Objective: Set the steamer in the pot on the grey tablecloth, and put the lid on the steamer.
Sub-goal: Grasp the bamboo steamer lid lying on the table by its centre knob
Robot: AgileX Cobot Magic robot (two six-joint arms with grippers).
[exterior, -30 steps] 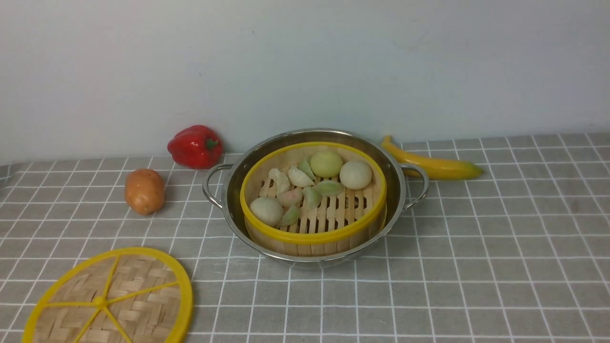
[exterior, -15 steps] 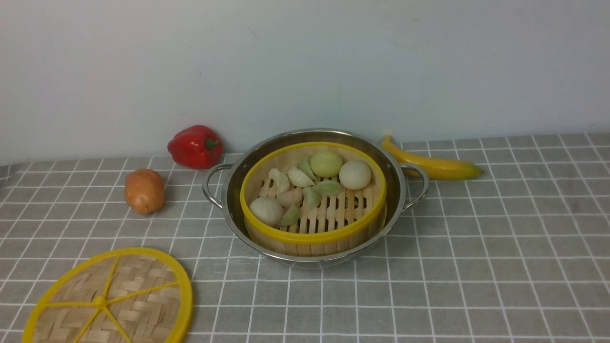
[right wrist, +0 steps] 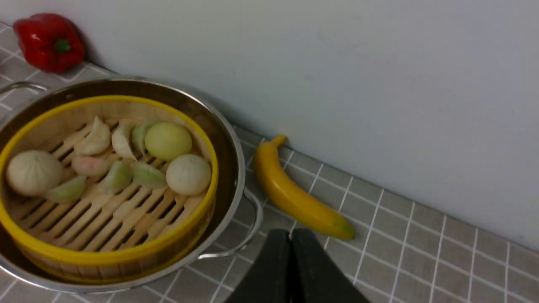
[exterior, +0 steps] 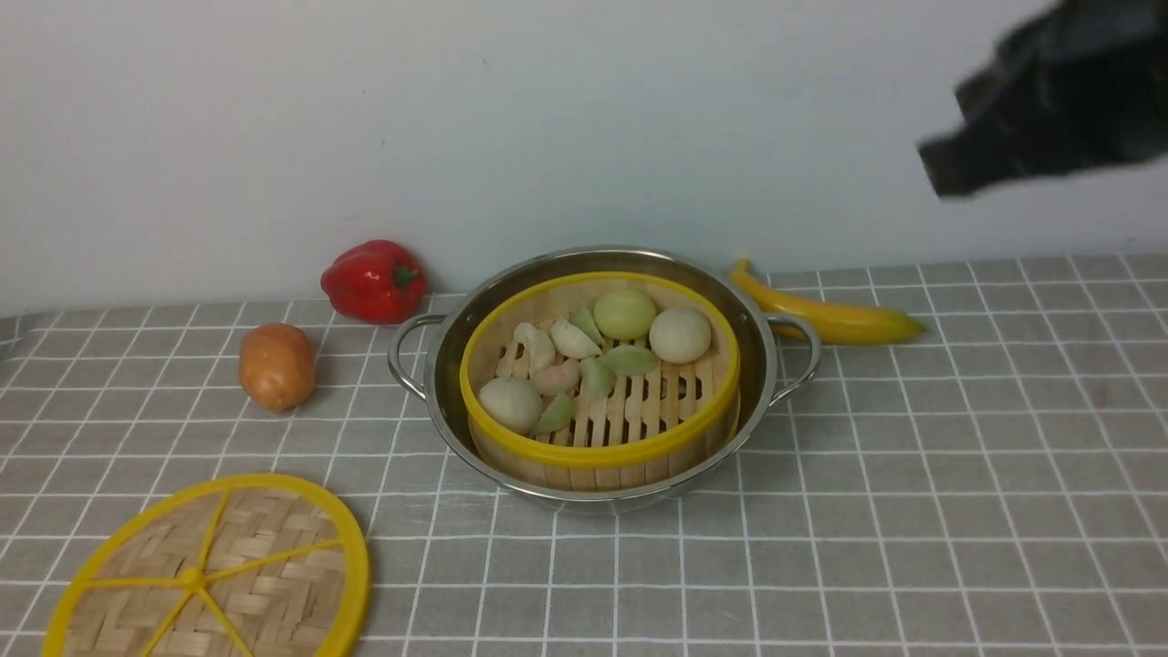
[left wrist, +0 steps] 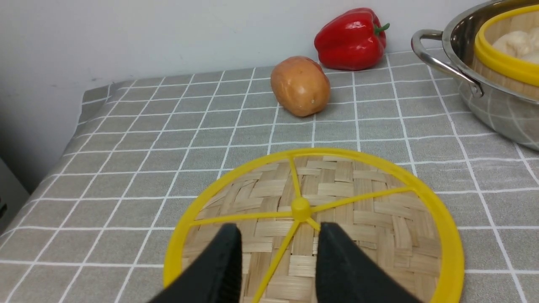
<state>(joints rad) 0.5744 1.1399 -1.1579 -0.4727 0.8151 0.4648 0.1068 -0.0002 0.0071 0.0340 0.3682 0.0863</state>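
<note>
Slatted bamboo steamer (exterior: 593, 453) sits in shiny steel pot (exterior: 444, 365) on gridded grey tablecloth (exterior: 912, 511). Flat woven lid (exterior: 206, 577) lies front-left of pot, left gripper (left wrist: 280, 229) jaws spread over it. Jaws pressed together on right gripper (right wrist: 290, 235), seemingly right of pot.

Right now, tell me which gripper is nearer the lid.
Left. The left gripper is over the lid, jaws open; the right gripper is right of the pot, high in the air.
</note>
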